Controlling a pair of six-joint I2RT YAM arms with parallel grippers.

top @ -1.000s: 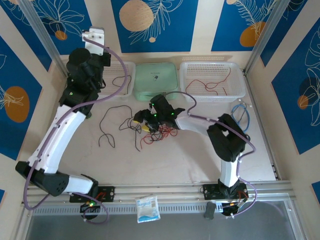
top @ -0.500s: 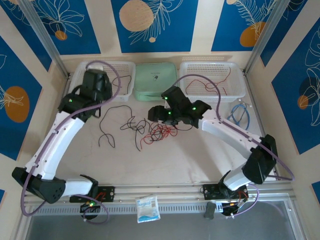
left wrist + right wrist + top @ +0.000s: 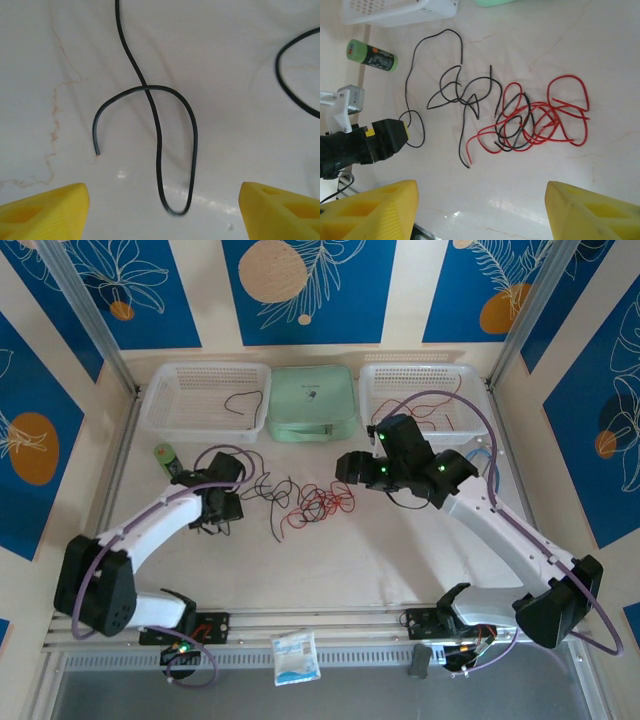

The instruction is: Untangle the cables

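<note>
The cables lie loose on the pale table: a red tangle (image 3: 325, 505) with a black strand through it, and black wires (image 3: 262, 488) to its left. My left gripper (image 3: 213, 516) hovers low over the leftmost black wire, open. Its yellow fingertips (image 3: 42, 210) stand wide apart, and the bottom of a black loop (image 3: 192, 150) lies between them, touching neither. My right gripper (image 3: 350, 468) hangs open above and to the right of the red tangle (image 3: 545, 120), holding nothing. The black wires (image 3: 455, 95) and my left gripper (image 3: 385, 140) also show below it.
A white basket (image 3: 170, 412) at the back left holds a black wire; another basket (image 3: 470, 425) at the back right holds red ones. A green case (image 3: 313, 402) sits between them. A green bottle (image 3: 165, 455) lies by the left arm, a blue coiled cable (image 3: 487, 468) at the right.
My left arm swung from the back-left basket down to the leftmost black wire and its gripper opened. My right gripper pulled back and to the right, off the tangle.
</note>
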